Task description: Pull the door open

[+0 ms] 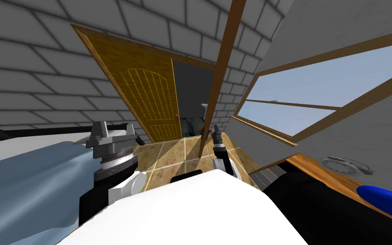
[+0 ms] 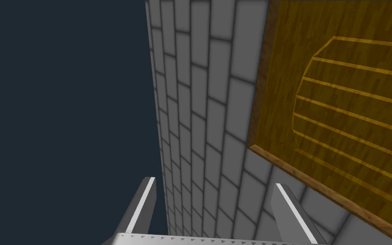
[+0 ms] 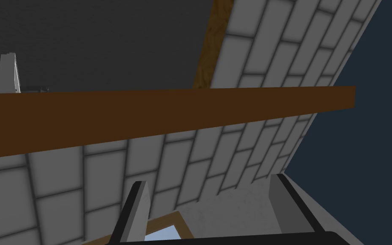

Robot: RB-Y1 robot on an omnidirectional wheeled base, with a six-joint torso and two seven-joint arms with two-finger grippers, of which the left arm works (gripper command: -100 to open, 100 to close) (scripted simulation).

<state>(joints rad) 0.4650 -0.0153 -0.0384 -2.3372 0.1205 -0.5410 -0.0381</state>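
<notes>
Grey brick wall stands up top. Mid-frame, the right gripper, jaws apart like those of the left gripper, sits by the brown door edge; it should grip firmly, then pull slowly.

Door leaf ahead-left, set in wall. Opening just right of leaf. Edge-on panel right of opening, running down to floor. Right tool just beside panel's foot. Left tool well to the left, before wall. Window in right-hand wall, table below it, clock just behind table edge.
</notes>
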